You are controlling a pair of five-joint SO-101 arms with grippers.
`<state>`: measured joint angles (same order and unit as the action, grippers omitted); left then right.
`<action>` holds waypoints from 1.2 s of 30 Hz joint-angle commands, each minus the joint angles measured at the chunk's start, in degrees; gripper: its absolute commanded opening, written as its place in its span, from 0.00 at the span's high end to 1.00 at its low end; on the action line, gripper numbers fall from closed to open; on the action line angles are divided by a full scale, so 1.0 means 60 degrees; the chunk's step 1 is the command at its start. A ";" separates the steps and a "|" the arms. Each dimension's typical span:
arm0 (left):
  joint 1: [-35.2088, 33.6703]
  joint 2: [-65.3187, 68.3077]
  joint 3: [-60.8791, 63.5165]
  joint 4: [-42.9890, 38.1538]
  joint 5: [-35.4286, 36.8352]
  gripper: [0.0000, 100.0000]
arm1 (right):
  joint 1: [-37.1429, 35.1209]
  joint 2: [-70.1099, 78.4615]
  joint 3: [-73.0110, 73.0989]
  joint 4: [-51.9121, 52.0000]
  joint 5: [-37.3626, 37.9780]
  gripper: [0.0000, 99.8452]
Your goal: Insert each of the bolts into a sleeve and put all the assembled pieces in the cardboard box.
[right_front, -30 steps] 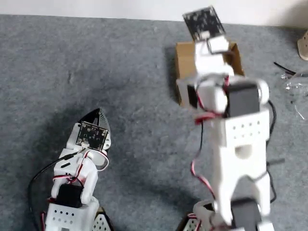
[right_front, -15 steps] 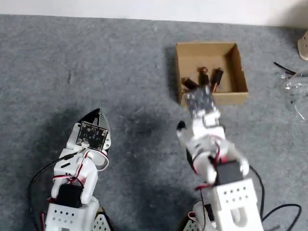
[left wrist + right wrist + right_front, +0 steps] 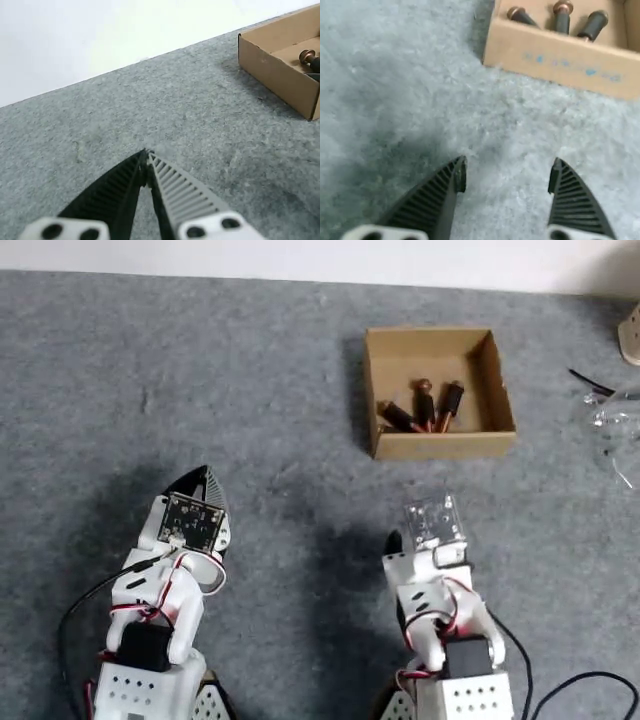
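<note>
The cardboard box stands at the back right of the grey carpet and holds three dark sleeves with copper bolts lying side by side. From the right wrist I see the box and its three assembled pieces ahead of my right gripper, which is open and empty above bare carpet. In the high view that gripper sits in front of the box. My left gripper rests near the front left, its tips shut with nothing in them. A corner of the box shows off to its side.
Thin black wires and a clear plastic piece lie on the carpet at the far right edge. A pale object sits at the back right corner. A white wall runs behind the carpet.
The right arm has pulled back from over the box toward the front edge and folded down, leaving three assembled pieces visible inside. The left arm has stayed still.
</note>
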<state>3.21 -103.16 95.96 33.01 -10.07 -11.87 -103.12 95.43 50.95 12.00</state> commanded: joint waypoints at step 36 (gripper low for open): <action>-0.3348 -0.0125 0.0212 0.7355 0.0000 0.99 | 0.0168 -0.0359 0.1150 0.3436 -0.0117 0.77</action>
<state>-13.05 -103.34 95.96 76.53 -10.07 -11.96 -104.53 95.69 71.16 12.00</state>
